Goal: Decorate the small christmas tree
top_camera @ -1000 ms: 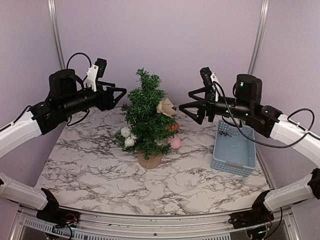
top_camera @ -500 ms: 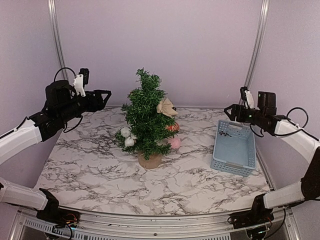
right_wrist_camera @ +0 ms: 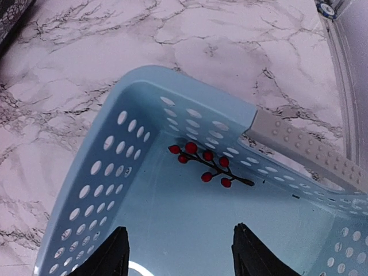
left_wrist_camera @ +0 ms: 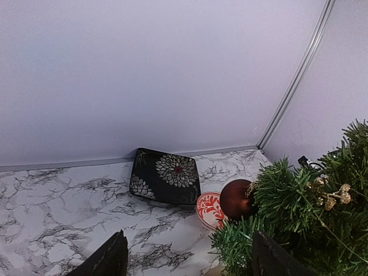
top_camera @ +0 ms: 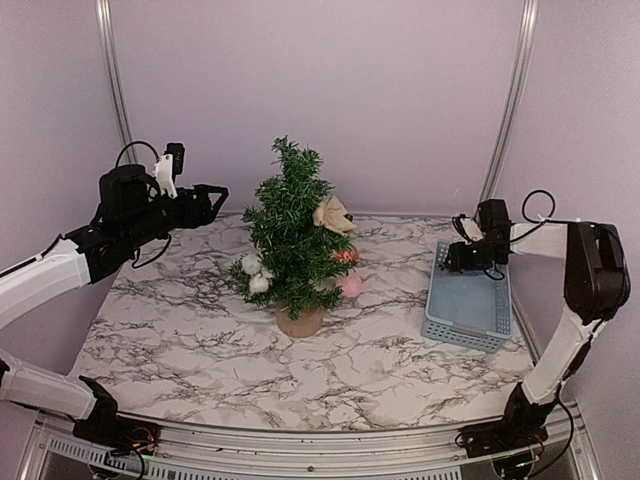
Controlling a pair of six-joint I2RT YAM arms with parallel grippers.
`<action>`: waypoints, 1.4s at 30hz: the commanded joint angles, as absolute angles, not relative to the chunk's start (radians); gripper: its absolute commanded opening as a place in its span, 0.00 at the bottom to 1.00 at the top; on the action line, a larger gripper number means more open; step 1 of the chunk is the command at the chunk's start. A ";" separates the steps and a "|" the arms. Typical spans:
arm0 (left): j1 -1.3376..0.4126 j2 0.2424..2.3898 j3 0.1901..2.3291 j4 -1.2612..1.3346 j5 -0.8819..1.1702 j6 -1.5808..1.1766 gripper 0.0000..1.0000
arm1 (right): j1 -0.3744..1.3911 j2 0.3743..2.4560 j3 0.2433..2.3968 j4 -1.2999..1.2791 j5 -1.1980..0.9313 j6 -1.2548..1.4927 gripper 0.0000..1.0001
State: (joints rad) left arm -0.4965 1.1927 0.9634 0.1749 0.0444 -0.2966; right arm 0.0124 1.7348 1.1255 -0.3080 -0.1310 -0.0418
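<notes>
The small christmas tree [top_camera: 292,235] stands mid-table on a round tan base [top_camera: 299,322], carrying white balls [top_camera: 255,274], a pink ball [top_camera: 349,286] and a beige ornament [top_camera: 332,213]. My left gripper [top_camera: 222,194] hovers open, left of the tree and apart from it. In the left wrist view [left_wrist_camera: 188,248] its jaws frame mostly bare marble, with the tree's branches [left_wrist_camera: 310,213] and a dark red ball [left_wrist_camera: 237,198] by the right finger. My right gripper [top_camera: 452,262] is open over the far end of the blue basket [top_camera: 468,318]. In the right wrist view [right_wrist_camera: 179,234] a red berry sprig [right_wrist_camera: 207,164] lies on the basket floor just beyond the fingertips.
A black flowered plate [left_wrist_camera: 165,176] and a red-and-white patterned disc [left_wrist_camera: 208,209] lie on the marble table [top_camera: 200,340] behind the tree. The basket's perforated wall [right_wrist_camera: 109,172] rises left of the right gripper. Purple walls close off the back and sides.
My right arm swung away from the tree and down over the basket, its jaws narrowing. My left gripper pulled back a little to the left of the tree.
</notes>
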 commanded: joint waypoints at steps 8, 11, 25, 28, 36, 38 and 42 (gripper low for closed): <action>-0.492 1.210 0.967 0.210 0.060 -0.294 0.75 | 0.012 1.877 1.219 -0.248 -0.049 -0.123 0.60; -0.492 1.209 0.970 0.210 0.058 -0.294 0.75 | 0.012 1.898 1.221 -0.211 -0.054 -0.130 0.59; -0.493 1.202 0.966 0.212 0.059 -0.292 0.75 | 0.011 1.996 1.271 -0.153 -0.061 -0.152 0.57; -0.492 1.199 0.964 0.212 0.055 -0.290 0.75 | 0.012 2.015 1.279 -0.165 -0.068 -0.148 0.54; -0.492 1.209 0.967 0.215 0.062 -0.291 0.75 | 0.020 1.995 1.227 -0.209 -0.101 -0.100 0.34; -0.492 1.208 0.966 0.216 0.063 -0.294 0.75 | 0.030 1.962 1.192 -0.221 -0.095 -0.074 0.30; -0.492 1.205 0.963 0.219 0.066 -0.295 0.75 | 0.068 1.879 1.108 -0.257 -0.088 -0.025 0.25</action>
State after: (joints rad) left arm -0.4965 1.2057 0.9634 0.1772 0.0521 -0.2962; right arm 0.0254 1.9594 1.1732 -0.1825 -0.0875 -0.0845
